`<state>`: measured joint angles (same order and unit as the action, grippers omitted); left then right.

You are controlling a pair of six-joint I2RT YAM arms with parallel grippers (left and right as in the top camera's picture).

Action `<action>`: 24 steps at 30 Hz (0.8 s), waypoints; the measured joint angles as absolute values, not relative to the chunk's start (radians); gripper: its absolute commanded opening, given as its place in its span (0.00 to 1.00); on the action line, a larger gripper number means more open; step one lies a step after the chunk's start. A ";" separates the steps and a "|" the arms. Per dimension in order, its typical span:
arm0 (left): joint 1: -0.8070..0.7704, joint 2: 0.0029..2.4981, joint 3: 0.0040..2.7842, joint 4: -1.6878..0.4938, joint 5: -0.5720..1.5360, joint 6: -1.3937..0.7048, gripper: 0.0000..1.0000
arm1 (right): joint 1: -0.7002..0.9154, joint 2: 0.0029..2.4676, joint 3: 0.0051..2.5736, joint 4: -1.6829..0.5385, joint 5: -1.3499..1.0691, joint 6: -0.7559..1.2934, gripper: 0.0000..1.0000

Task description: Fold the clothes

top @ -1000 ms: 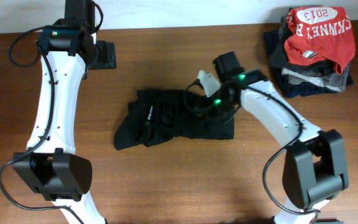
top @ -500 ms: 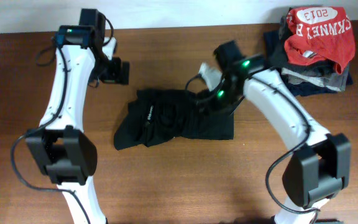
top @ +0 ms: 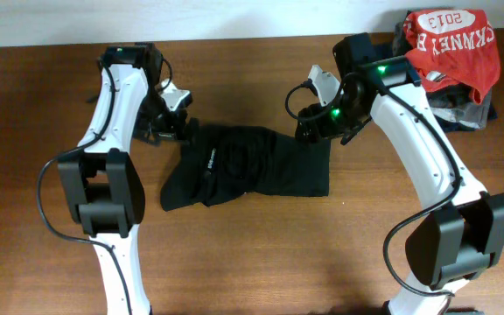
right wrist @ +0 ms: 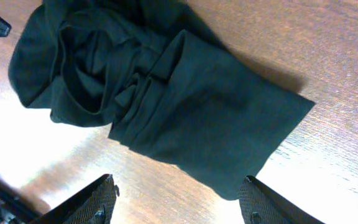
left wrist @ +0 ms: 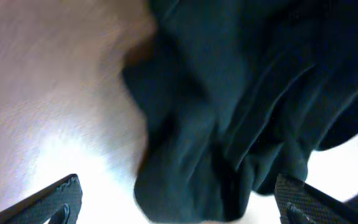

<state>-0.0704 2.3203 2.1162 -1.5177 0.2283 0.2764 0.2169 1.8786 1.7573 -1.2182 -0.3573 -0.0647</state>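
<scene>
Black shirt lies between spread left claw and right claw.

Red shirt, on top of the folded stack at the desk's far right corner: white "2013", right way up as I see it from overhead. Bigger white block letters next to it, "…NEY" clear, the rest lost in folds. Black shirt mid-desk between my arms: tiny white mark, too small to read.
</scene>
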 measured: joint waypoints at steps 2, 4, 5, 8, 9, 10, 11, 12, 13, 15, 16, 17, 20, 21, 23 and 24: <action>-0.070 2.339 2.116 -1.496 0.274 0.331 0.91 | 0.217 1.879 1.757 -1.214 -0.347 -0.065 0.68; -0.070 2.360 2.116 -1.476 0.305 0.378 0.89 | 0.217 1.879 1.757 -1.211 -0.341 -0.065 0.68; -0.070 2.368 2.116 -1.467 0.316 0.393 0.89 | 0.217 1.879 1.757 -1.210 -0.337 -0.067 0.68; -0.070 2.399 2.116 -1.457 0.345 0.438 0.82 | 0.217 1.879 1.757 -1.208 -0.327 -0.068 0.68; -0.070 2.412 2.117 -1.460 0.357 0.458 0.81 | 0.217 1.879 1.757 -1.208 -0.323 -0.068 0.68; -0.070 2.425 2.117 -1.465 0.370 0.473 0.78 | 0.217 1.879 1.757 -1.208 -0.318 -0.068 0.68; -0.070 2.439 2.117 -1.472 0.384 0.487 0.77 | 0.217 1.879 1.757 -1.208 -0.315 -0.068 0.68; -0.070 2.449 2.117 -1.478 0.395 0.500 0.76 | 0.217 1.879 1.757 -1.208 -0.313 -0.068 0.68; -0.070 2.462 2.117 -1.483 0.406 0.511 0.74 | 0.217 1.879 1.757 -1.208 -0.311 -0.068 0.68; -0.070 2.482 2.117 -1.488 0.435 0.532 0.68 | 0.217 1.879 1.757 -1.207 -0.307 -0.068 0.68; -0.070 2.486 2.117 -1.488 0.444 0.537 0.61 | 0.217 1.879 1.757 -1.205 -0.307 -0.069 0.68; -0.070 2.487 2.117 -1.488 0.455 0.542 0.49 | 0.217 1.879 1.757 -1.202 -0.305 -0.069 0.68; -0.070 2.487 2.117 -1.485 0.511 0.555 0.16 | 0.217 1.879 1.757 -1.200 -0.303 -0.071 0.67; -0.070 2.487 2.117 -1.484 0.529 0.554 0.05 | 0.217 1.879 1.757 -1.199 -0.303 -0.072 0.67; -0.070 2.487 2.117 -1.478 0.573 0.559 0.01 | 0.217 1.879 1.757 -1.201 -0.303 -0.072 0.61; -0.070 2.487 2.117 -1.477 0.593 0.559 0.01 | 0.217 1.879 1.757 -1.202 -0.302 -0.075 0.59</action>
<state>-0.0704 2.4866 2.1170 -1.4773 0.5934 0.5594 0.2169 1.8786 1.7573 -1.2018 -0.3016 -0.0750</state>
